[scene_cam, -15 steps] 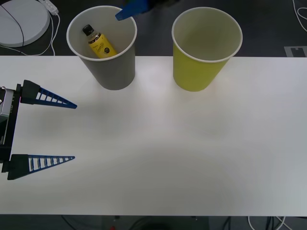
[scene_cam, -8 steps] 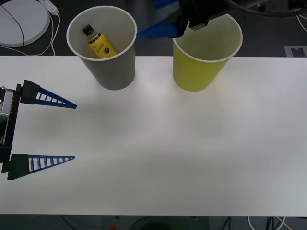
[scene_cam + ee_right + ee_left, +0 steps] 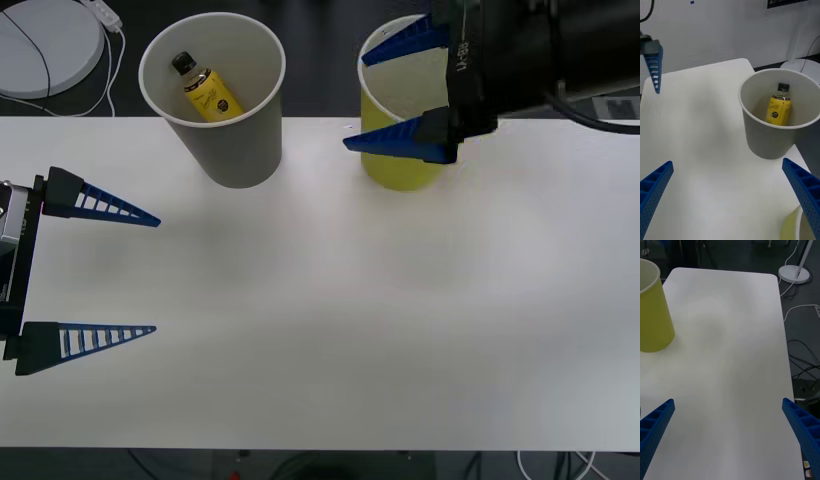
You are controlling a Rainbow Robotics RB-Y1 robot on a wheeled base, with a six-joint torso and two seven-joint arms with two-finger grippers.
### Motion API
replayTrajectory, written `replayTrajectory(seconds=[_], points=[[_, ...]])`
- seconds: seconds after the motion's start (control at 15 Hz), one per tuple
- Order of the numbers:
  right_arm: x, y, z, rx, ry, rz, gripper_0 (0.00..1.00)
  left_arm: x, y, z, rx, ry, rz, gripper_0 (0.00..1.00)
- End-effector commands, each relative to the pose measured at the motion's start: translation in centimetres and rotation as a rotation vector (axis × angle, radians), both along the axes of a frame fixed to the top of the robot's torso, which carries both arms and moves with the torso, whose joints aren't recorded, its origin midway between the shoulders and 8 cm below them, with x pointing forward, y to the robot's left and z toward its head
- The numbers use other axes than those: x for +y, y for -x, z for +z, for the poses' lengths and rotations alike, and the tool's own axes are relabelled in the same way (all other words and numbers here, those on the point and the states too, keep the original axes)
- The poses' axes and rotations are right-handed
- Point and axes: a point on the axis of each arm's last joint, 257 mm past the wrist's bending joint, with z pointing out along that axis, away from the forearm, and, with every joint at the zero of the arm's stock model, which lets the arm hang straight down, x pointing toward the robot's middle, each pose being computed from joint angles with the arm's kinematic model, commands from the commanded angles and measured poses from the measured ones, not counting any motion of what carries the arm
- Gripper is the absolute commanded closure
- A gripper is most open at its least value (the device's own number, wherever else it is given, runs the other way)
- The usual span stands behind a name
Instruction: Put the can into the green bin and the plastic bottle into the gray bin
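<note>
Fingers of my right gripper (image 3: 400,90) spread wide, empty, over the yellow-green paper cup (image 3: 400,170); my left gripper (image 3: 150,275) gapes over the white desk (image 3: 350,320). Yellow black-capped plastic bottle (image 3: 207,88) leans inside the gray paper cup (image 3: 240,150).

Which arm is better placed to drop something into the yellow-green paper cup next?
The right: the right gripper, open, hovers at the yellow-green paper cup, while the left gripper sits open at the table's left side, left of the gray paper cup.

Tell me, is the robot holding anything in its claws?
No. Both are open and empty: the right gripper is over the green bin, the left gripper waits aside. The bottle lies inside the gray bin.
</note>
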Motion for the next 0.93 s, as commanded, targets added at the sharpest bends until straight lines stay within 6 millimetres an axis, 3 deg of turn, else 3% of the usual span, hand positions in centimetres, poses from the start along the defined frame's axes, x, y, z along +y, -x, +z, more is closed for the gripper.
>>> replayTrajectory(seconds=[0.07, 0.53, 0.93], points=[[-1.5, 2.0, -1.0, -0.047, 0.005, 0.03, 0.0, 0.0, 0.0, 0.0, 0.0, 0.0, 0.0, 0.0], [-5.5, 6.9, -4.5, -0.127, -0.02, 0.086, 0.0, 0.0, 0.0, 0.0, 0.0, 0.0, 0.0, 0.0], [-8.8, 9.6, -7.5, -0.116, -0.022, 0.167, 0.0, 0.0, 0.0, 0.0, 0.0, 0.0, 0.0, 0.0]])
